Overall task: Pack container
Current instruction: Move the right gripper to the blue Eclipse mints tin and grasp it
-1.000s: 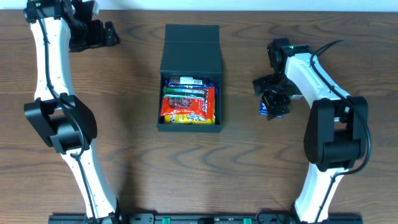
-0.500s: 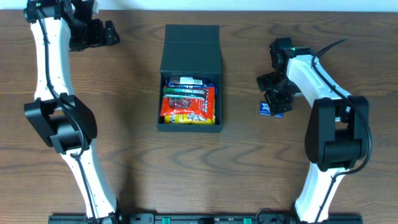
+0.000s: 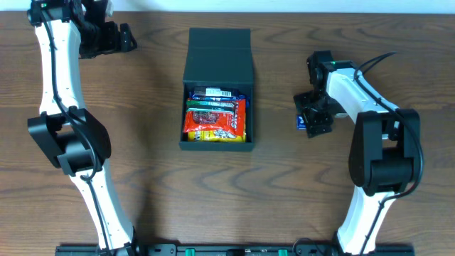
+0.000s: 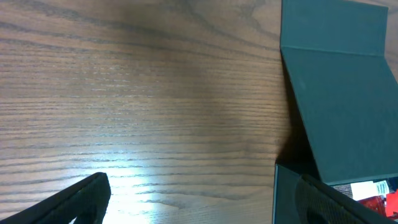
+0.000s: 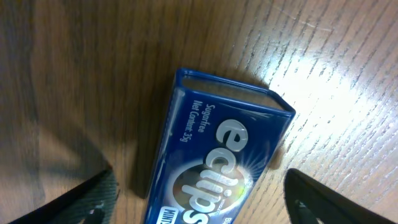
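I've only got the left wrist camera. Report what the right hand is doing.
Observer: The right hand hovers over a blue Eclipse pack lying to the right of the container.
Operator: Give me its grip.
Observer: Open. The fingers flank the pack without touching it.
Operator: Now the container's contents.
Observer: Colourful snack packets lie inside, with the lid folded back.
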Action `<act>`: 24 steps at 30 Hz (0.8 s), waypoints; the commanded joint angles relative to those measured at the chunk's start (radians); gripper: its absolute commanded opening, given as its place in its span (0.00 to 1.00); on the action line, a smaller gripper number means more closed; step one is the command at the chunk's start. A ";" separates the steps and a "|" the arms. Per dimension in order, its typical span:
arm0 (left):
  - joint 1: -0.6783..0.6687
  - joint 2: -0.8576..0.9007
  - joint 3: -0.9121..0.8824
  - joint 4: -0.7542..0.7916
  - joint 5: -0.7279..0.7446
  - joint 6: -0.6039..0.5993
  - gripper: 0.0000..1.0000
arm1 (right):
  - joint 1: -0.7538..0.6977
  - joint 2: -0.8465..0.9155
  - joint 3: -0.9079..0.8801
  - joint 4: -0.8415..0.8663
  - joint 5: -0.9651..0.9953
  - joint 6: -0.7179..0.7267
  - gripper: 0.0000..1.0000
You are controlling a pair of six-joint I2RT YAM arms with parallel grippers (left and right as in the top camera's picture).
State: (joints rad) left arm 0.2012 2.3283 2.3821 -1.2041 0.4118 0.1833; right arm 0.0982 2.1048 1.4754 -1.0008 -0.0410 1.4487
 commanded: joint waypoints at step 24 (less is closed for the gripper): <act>0.001 -0.034 -0.002 -0.012 0.020 0.003 0.95 | -0.008 0.007 -0.003 0.041 0.040 -0.136 0.15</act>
State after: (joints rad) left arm 0.2012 2.3283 2.3821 -1.2087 0.4126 0.1833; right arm 0.0944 2.1048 1.4754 -0.9813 -0.0254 1.4029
